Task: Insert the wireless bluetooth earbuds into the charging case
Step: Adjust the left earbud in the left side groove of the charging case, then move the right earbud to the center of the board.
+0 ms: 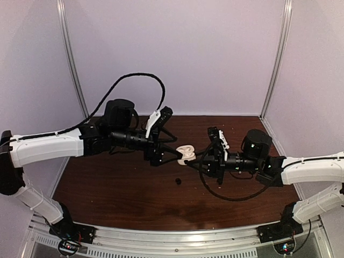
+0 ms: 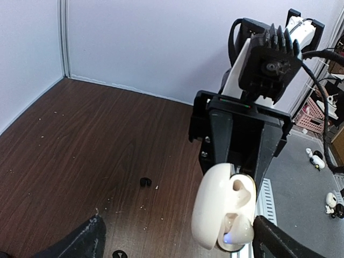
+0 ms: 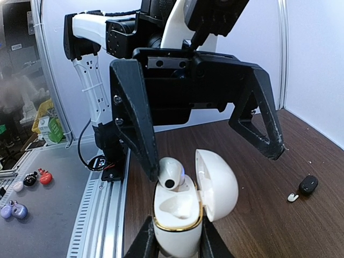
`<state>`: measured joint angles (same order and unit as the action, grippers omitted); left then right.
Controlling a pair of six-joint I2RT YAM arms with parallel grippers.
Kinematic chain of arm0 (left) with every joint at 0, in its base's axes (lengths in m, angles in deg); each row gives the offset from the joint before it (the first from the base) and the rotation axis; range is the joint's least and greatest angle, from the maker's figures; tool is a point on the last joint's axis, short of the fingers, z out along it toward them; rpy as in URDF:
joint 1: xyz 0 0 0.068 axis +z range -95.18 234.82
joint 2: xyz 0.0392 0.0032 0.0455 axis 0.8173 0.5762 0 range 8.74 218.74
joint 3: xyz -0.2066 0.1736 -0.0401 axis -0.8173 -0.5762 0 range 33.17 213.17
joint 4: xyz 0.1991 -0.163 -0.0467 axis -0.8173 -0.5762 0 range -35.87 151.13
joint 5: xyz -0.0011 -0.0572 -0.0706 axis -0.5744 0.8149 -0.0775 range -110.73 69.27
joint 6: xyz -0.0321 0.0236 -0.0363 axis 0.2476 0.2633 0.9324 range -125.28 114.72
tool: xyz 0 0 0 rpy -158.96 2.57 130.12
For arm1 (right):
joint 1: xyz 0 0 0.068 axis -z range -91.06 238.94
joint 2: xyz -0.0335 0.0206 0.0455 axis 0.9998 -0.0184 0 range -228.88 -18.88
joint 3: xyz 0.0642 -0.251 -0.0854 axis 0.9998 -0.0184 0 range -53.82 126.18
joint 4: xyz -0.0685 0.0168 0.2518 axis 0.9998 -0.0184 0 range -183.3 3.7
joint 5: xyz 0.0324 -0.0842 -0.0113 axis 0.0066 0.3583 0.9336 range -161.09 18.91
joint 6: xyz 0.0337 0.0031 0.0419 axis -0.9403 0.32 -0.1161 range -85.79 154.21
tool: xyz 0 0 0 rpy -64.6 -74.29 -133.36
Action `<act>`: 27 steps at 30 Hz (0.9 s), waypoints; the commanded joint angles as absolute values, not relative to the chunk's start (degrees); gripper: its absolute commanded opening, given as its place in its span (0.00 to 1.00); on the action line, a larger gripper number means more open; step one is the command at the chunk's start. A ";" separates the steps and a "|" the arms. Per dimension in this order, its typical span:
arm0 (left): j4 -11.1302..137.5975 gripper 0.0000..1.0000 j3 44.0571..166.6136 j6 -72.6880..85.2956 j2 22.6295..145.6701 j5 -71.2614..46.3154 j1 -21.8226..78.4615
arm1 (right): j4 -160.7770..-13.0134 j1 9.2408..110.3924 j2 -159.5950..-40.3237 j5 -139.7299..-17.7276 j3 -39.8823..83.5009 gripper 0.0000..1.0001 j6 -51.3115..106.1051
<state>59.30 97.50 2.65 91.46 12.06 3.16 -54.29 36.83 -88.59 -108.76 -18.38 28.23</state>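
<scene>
**White earbud [image 3: 171,174] at mouth of open charging case [image 3: 177,215]**

Left gripper [image 3: 213,161]: jaws spread wide, holding nothing, one fingertip [image 3: 148,161] right beside the white earbud. Black earbud [image 1: 178,180]: loose on the table [image 1: 107,188], near side, apart from the case. Case: mid-table, raised, lid hinged open, bud tilted in its mouth. Right gripper [image 3: 177,239]: clamped on the case's base.

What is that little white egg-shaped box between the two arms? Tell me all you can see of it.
The charging case is a glossy white, rounded plastic box with a gold-looking band at its rim. Its hinged lid stands open. The jaws of the right gripper clamp its lower body, holding it clear of the table. A white earbud sticks out of one socket; the other looks empty.
</scene>
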 commanded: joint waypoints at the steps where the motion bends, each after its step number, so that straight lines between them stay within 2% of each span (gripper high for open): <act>1: 59.93 0.96 98.04 3.40 90.90 10.77 4.37 | -50.78 36.38 -87.35 -108.46 -17.63 0.00 27.86; 9: 70.80 0.98 92.02 7.75 86.07 19.16 7.36 | -48.22 38.44 -86.92 -107.50 -19.84 0.00 25.14; 17: 69.51 0.94 94.03 6.88 87.81 21.53 7.97 | -47.72 38.64 -87.80 -109.31 -19.68 0.00 24.81; 22: 66.54 0.91 95.27 9.51 89.85 9.42 10.78 | -48.67 39.41 -86.57 -107.51 -19.94 0.00 24.36; 27: 57.45 0.76 98.93 14.66 99.29 3.90 17.90 | -46.06 43.31 -85.03 -106.04 -23.12 0.00 20.10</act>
